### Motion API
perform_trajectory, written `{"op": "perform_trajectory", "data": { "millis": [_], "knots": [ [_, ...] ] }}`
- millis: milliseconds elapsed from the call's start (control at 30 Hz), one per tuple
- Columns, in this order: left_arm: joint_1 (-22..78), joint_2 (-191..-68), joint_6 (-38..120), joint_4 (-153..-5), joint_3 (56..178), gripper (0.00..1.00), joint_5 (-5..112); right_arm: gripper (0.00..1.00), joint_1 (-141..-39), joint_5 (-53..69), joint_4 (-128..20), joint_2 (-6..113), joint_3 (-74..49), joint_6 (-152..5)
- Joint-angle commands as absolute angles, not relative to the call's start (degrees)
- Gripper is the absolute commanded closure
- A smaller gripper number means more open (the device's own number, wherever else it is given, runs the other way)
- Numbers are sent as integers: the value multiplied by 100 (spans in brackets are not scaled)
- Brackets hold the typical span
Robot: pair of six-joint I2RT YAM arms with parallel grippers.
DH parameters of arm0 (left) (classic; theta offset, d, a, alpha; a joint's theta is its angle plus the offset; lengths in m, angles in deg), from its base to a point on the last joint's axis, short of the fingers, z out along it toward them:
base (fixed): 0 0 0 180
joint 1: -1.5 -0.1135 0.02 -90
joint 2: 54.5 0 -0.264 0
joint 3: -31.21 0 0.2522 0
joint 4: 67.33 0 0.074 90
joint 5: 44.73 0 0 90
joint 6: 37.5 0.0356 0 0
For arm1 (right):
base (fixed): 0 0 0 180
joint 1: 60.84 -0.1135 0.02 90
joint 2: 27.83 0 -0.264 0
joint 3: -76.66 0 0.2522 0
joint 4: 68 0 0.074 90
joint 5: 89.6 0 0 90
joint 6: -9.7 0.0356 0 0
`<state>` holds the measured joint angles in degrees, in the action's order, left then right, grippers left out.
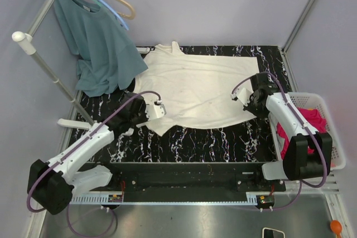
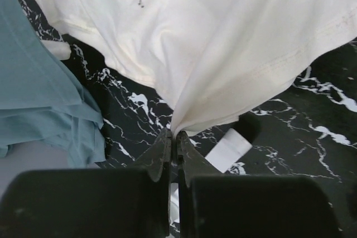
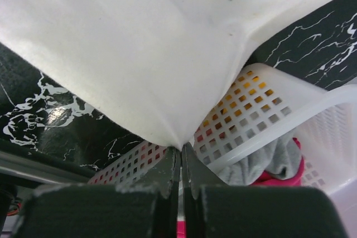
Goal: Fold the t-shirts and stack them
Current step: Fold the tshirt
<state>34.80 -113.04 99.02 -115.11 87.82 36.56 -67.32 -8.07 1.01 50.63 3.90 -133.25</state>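
Observation:
The cream t-shirt (image 1: 195, 85) lies spread over the black marbled table, its collar at the left edge. My left gripper (image 1: 158, 110) is shut on the shirt's near shoulder; in the left wrist view the cream cloth (image 2: 223, 43) rises in a pinched point from my left gripper (image 2: 173, 133). My right gripper (image 1: 244, 97) is shut on the shirt's right edge, and the cloth (image 3: 145, 54) is drawn up into my right gripper (image 3: 180, 147) there. A magenta-pink t-shirt (image 1: 304, 124) lies bunched in the white basket (image 1: 326, 104) on the right.
A teal shirt (image 1: 100, 48) hangs from hangers on a rack at the back left, its bottom draped onto the table (image 1: 206, 140) beside the cream shirt. The teal cloth (image 2: 39, 98) lies close to my left gripper. Grey cloth (image 3: 273, 160) sits in the basket.

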Motion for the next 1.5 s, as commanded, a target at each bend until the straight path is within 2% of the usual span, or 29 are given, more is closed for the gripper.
{"op": "perform_trajectory", "data": {
  "millis": [0,167,767,1467],
  "knots": [
    [2860,-11707,10303,-10791,9391,100,3946,100,-6708,-918,377,5329,-142,-13962],
    [2322,-12365,10383,-10588,9840,100,4271,100,-6611,-936,289,5760,-529,-14076],
    [1900,-14475,10523,-9990,11474,100,4395,100,-6207,-856,-177,7447,-1777,-14252],
    [1864,-15750,10462,-9507,12416,100,4316,100,-6189,-1067,-572,8494,-2393,-14279]
  ]
}}
